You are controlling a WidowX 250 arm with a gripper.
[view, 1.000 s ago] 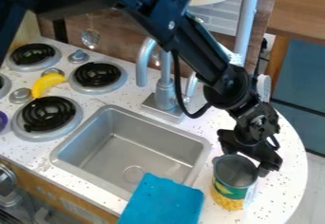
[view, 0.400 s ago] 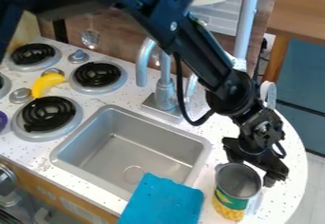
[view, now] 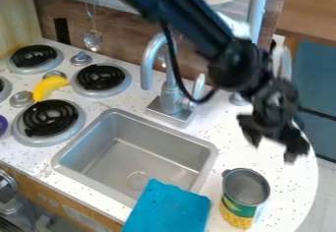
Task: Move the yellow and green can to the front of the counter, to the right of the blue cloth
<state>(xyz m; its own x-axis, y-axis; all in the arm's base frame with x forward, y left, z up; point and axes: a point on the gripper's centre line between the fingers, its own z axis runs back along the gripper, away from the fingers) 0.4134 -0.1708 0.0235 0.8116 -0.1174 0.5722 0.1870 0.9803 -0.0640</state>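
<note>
The claw (view: 273, 150), at right of the frame, is spread and holds nothing. The can (view: 239, 207) stands upright on the surface (view: 289, 187) at lower right, apart from the claw, near the blue cloth (view: 167, 210) over the sink's (view: 85, 176) corner.

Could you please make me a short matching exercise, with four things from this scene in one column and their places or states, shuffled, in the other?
Things
1. Banana
2. Can
3. Cloth
4. Gripper

Places or states
A. Blue, at the near right corner of the sink
B. In the air, its fingers apart, holding nothing
C. Lying among the burners
D. Upright on the counter, with its open top facing up

Right pairs: 1-C, 2-D, 3-A, 4-B
</note>
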